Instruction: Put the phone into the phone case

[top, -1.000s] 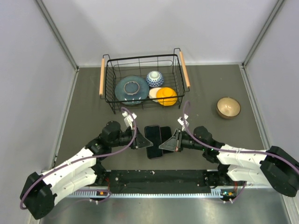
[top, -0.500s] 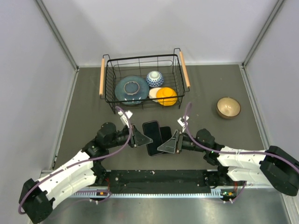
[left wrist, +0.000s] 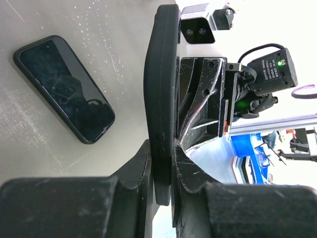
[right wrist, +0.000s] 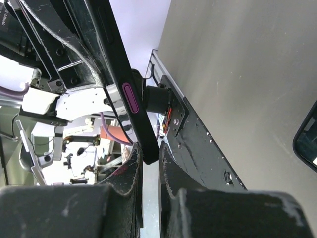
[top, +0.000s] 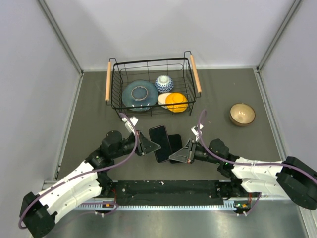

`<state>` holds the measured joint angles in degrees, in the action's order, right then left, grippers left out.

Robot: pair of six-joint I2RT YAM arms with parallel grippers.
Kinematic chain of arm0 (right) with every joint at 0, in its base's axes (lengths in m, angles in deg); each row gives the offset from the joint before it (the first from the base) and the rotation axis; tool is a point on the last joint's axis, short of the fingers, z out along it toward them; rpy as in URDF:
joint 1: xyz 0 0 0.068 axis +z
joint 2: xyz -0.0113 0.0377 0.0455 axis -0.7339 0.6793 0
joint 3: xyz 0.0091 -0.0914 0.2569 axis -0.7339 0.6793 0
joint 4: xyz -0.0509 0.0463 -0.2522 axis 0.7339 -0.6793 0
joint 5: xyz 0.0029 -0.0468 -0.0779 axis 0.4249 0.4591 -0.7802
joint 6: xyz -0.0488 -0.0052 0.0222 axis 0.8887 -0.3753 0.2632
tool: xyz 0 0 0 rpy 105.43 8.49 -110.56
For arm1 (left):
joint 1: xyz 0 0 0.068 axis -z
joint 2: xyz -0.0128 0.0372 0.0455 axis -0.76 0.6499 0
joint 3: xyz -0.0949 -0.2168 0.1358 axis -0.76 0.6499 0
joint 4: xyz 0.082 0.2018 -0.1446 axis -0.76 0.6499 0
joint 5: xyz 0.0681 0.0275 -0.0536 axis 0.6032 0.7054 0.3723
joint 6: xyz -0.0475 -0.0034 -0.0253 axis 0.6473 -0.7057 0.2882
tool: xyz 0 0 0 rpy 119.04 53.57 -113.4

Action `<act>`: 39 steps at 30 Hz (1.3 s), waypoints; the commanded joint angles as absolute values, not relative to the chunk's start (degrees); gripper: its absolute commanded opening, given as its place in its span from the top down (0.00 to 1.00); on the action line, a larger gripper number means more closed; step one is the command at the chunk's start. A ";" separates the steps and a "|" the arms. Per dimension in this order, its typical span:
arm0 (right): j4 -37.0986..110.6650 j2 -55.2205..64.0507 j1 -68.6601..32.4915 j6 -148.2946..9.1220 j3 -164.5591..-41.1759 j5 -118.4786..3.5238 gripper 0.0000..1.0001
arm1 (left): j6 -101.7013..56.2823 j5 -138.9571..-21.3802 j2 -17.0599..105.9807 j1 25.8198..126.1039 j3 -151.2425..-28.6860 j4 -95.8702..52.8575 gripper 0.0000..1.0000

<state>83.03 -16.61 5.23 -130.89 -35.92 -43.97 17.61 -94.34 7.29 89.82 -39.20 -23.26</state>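
Shifted toward the far edge of the table (top: 223,99) and turned, the case (top: 158,141) was pinched by left tool (left wrist: 161,151) and right tool (right wrist: 149,153). The phone (left wrist: 64,87) lay flat, partly under it, not yet inserted.

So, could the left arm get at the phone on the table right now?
Probably not yet: the left gripper is shut on the phone case. The phone lies flat nearby, face bare, so only the full grip hinders it.

White-shelled arms (top: 74,178) with black joints — purple cables (top: 122,116) looping — black triangular fingers (top: 148,147).
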 commanded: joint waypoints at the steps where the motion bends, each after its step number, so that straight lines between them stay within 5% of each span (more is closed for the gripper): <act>1: 87.47 -17.87 5.70 -131.76 -39.54 -46.39 1.00 | 11.50 -92.99 9.22 89.45 -40.03 -22.30 1.00; 8: 87.22 -16.81 5.87 -137.22 -40.33 -50.09 1.00 | 12.38 -93.35 10.10 89.54 -37.84 -22.91 1.00; 12: 75.30 -19.35 5.96 -128.45 -43.13 -49.21 0.63 | 11.95 -93.53 10.80 89.45 -38.27 -22.49 1.00; 18: 48.30 -29.09 5.87 -115.87 -47.89 -56.93 0.44 | 9.84 -93.44 13.35 89.28 -41.70 -16.25 1.00; 39: 37.56 -34.04 5.79 -109.44 -49.47 -60.63 0.37 | 5.35 -97.93 36.99 82.42 -45.65 -13.34 0.94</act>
